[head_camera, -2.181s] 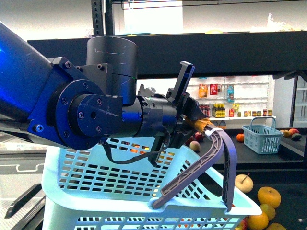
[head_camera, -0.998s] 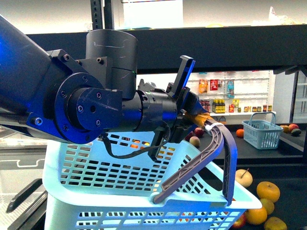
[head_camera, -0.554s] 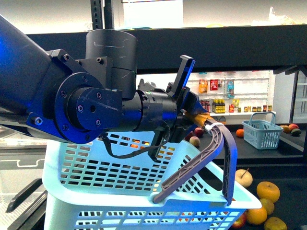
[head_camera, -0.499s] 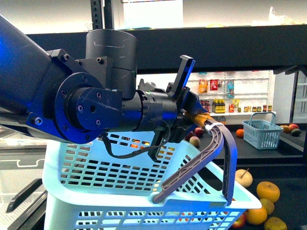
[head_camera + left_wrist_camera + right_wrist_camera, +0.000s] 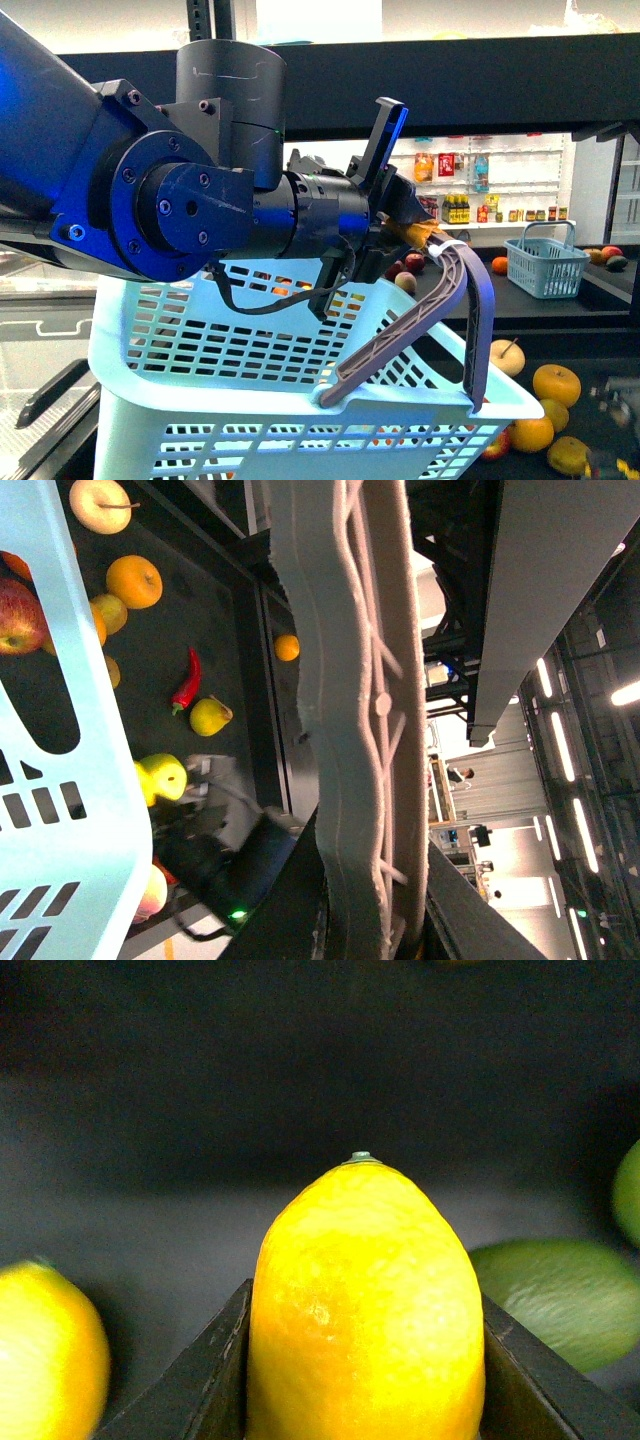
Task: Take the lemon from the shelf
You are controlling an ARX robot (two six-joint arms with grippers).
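Observation:
The yellow lemon (image 5: pixel 365 1310) fills the right wrist view, and my right gripper (image 5: pixel 365 1305) is shut on it, one black jaw on each side. Behind it is the shelf's dark tray (image 5: pixel 200 1110). In the front view my left gripper (image 5: pixel 405 228) is shut on the grey basket handle (image 5: pixel 455 300) and holds the pale blue basket (image 5: pixel 200 340) up close to the camera. The handle (image 5: pixel 350 680) runs across the left wrist view into the jaws. A black tier of the shelf (image 5: pixel 450 100) crosses behind the arm.
Beside the lemon lie another yellow fruit (image 5: pixel 40 1360) and a green fruit (image 5: pixel 560 1300). The shelf's lower tray carries oranges (image 5: pixel 555 385), a pale pear (image 5: pixel 505 355) and a red chili (image 5: pixel 188 680). Further back stand a small blue basket (image 5: pixel 545 265) and white shelves of bottles (image 5: pixel 480 200).
The left arm and the basket have shifted slightly in the front view. A grey and black part has come into view at the lower right, beside the yellow fruit on the tray.

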